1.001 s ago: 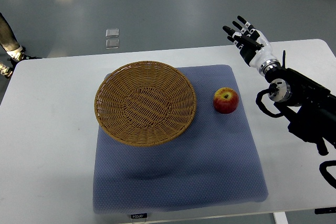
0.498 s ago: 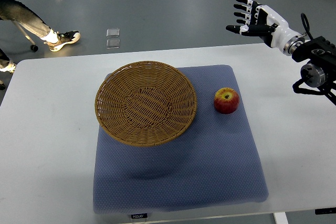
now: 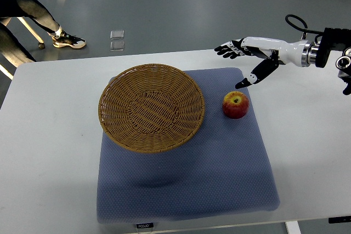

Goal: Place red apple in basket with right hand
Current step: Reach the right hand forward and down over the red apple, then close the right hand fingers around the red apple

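Red apple (image 3: pixel 236 105) sits stem-up on a blue-grey mat (image 3: pixel 186 184) spread over a white table (image 3: pixel 49 163), just right of a round wicker basket (image 3: pixel 152 107) that holds nothing. Reaching in from the right edge, the robot's white-and-black right hand (image 3: pixel 249 58) hovers just beyond and to the right of the fruit, fingers spread and gripping nothing, thumb angled down toward it without touching. At far left, beyond the table, a person's legs and a sneaker (image 3: pixel 68 40) show on the grey floor.
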You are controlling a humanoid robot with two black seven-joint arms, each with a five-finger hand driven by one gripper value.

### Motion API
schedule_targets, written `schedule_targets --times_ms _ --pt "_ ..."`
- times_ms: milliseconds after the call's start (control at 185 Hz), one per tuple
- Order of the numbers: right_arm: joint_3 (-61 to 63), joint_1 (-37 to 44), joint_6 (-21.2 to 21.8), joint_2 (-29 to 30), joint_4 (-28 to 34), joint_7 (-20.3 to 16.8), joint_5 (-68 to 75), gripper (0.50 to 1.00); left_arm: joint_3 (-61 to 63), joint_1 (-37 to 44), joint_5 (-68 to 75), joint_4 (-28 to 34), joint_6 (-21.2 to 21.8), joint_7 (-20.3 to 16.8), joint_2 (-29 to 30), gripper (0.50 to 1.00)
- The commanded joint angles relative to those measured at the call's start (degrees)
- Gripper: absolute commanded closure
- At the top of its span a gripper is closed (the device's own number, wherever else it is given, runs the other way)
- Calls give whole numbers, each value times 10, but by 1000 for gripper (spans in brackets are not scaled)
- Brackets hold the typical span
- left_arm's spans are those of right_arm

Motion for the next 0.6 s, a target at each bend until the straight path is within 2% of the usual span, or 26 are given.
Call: schedule_targets --times_ms 0,151,276,595 --pt "0 1 12 5 10 0 -58 576 0 0 0 0 0 0 0 500" --pt "-19 -4 5 24 10 -1 -156 579 0 0 0 1 0 0 0 500" --pt "-41 -10 -31 37 8 -3 -222 579 0 0 0 0 0 0 0 500" --pt "-77 -12 -65 38 3 -4 -266 579 0 0 0 0 0 0 0 500"
